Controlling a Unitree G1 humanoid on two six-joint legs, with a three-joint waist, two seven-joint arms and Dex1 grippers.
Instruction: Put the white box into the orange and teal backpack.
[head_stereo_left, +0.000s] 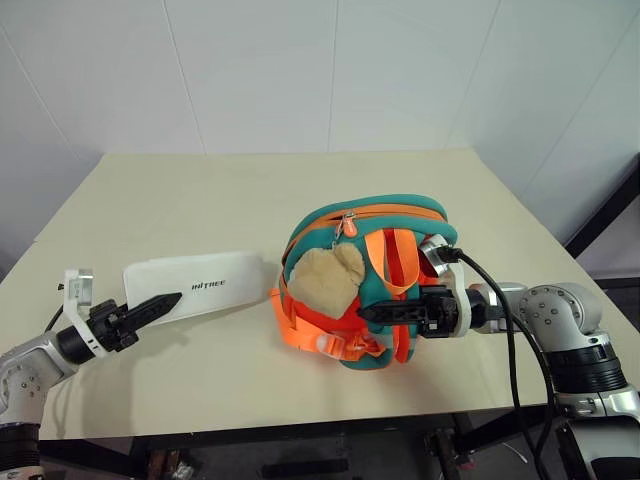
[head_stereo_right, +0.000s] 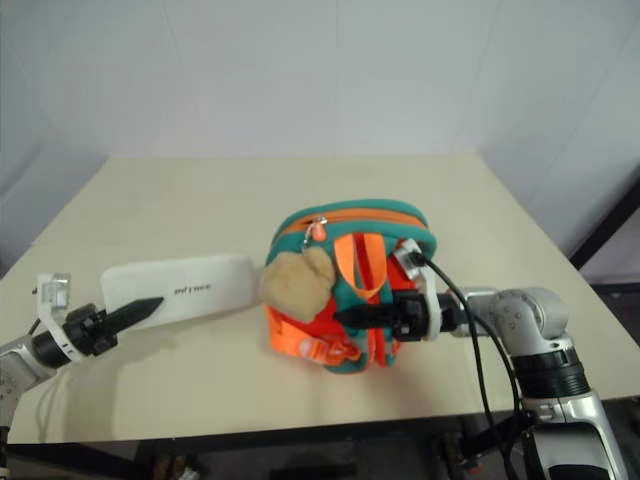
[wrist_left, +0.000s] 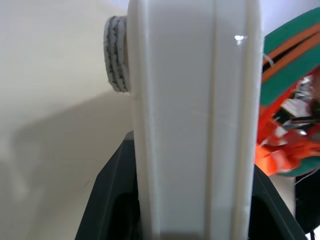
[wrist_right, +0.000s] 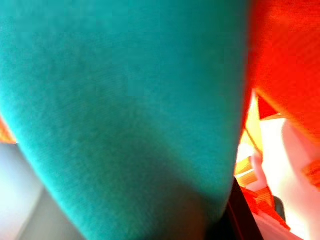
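The white box (head_stereo_left: 200, 280) is held on edge, left of the orange and teal backpack (head_stereo_left: 400, 205), its right end close to the bag's orange straps. My left gripper (head_stereo_left: 165, 303) is shut on the box's left end; the left wrist view has the box (wrist_left: 195, 125) standing between the black fingers (wrist_left: 110, 200). The backpack stands upright with a tan plush toy (head_stereo_left: 325, 275) on its front and an orange zip over its top. My right gripper (head_stereo_left: 372, 312) reaches in from the right at the bag's lower front, shut on its teal edging (wrist_right: 115, 100).
The beige table (head_stereo_left: 200, 190) stretches to white walls behind. Its front edge runs just below both arms. A black cable (head_stereo_left: 510, 330) trails along my right arm. A dark frame (head_stereo_left: 610, 215) stands off the table's right side.
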